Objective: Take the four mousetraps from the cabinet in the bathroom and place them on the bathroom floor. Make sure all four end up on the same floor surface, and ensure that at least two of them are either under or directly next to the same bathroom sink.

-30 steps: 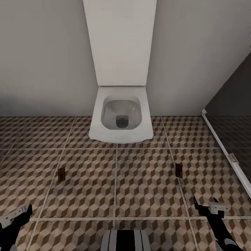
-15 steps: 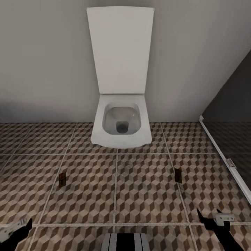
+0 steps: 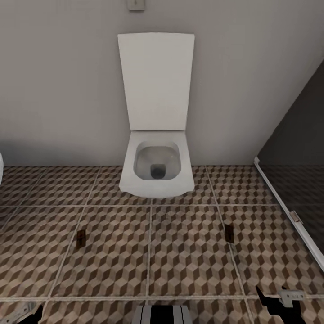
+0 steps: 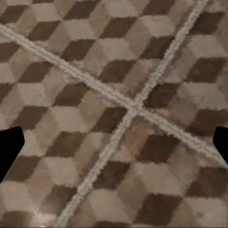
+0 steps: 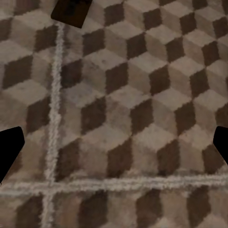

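Two mousetraps (image 3: 81, 238) (image 3: 229, 233) on bathroom floor (image 3: 189, 252) | toilet (image 3: 157, 168) bowl open

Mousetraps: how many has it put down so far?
Two mousetraps lie on the bathroom floor, one at left and one at right, both in front of the toilet. The left gripper and right gripper are open and carry nothing. Two more remain to place; no sink can be made out here.

We see the bathroom floor (image 3: 189, 252), cube-patterned tiles with pale grout. Taking the toilet (image 3: 156, 168) as landmark, two mousetraps lie flat on the tiles in front of it: one (image 3: 81, 238) off its left side, another (image 3: 229, 233) off its right.
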You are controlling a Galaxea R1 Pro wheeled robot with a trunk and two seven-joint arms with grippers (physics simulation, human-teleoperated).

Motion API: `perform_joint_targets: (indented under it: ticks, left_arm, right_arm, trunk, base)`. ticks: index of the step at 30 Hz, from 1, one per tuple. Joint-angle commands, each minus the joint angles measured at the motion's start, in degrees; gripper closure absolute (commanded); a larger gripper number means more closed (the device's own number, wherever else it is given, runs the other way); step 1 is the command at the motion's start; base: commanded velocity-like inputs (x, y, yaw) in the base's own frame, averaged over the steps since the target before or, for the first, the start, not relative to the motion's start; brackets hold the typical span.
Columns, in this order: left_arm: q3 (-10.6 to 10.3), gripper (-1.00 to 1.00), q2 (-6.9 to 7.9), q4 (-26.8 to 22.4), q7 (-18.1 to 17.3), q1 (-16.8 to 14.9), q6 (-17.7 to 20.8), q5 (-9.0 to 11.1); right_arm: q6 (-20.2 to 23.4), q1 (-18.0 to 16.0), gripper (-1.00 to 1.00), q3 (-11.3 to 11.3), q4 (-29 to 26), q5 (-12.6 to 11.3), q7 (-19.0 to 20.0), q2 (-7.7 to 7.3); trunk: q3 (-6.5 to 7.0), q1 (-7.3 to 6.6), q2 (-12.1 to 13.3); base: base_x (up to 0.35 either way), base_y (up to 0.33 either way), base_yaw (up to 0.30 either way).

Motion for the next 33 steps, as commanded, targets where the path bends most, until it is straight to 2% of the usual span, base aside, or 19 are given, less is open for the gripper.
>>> perform_joint_targets:
  ticks: [1,14,33]
  left_arm:
    - [0.13,-1.0,0.01,0.45,-0.54,-0.04,-0.11,0.6]
    - [0.28,-1.0,0.05,3.46,0.14,-0.04,-0.35,0.49]
    - [0.39,-1.0,-0.01,3.92,0.36,-0.04,-0.38,0.5]
  right_arm:
    - [-0.17,-0.03,-1.0,-0.49,0.17,0.27,0.29,0.04]
    - [-0.44,-0.03,-1.0,-0.47,2.52,0.29,-0.1,0.65]
    - [-0.43,-0.03,-1.0,-0.47,3.77,0.25,-0.08,0.93]
  trunk:
    - [0.19,-0.03,0.0]
    - [3.07,-0.37,0.18]
    - [7.28,-0.86,0.43]
  base:
    - [0.0,0.0,0.0]
    - [0.0,0.0,0.0]
    - [0.0,0.0,0.0]
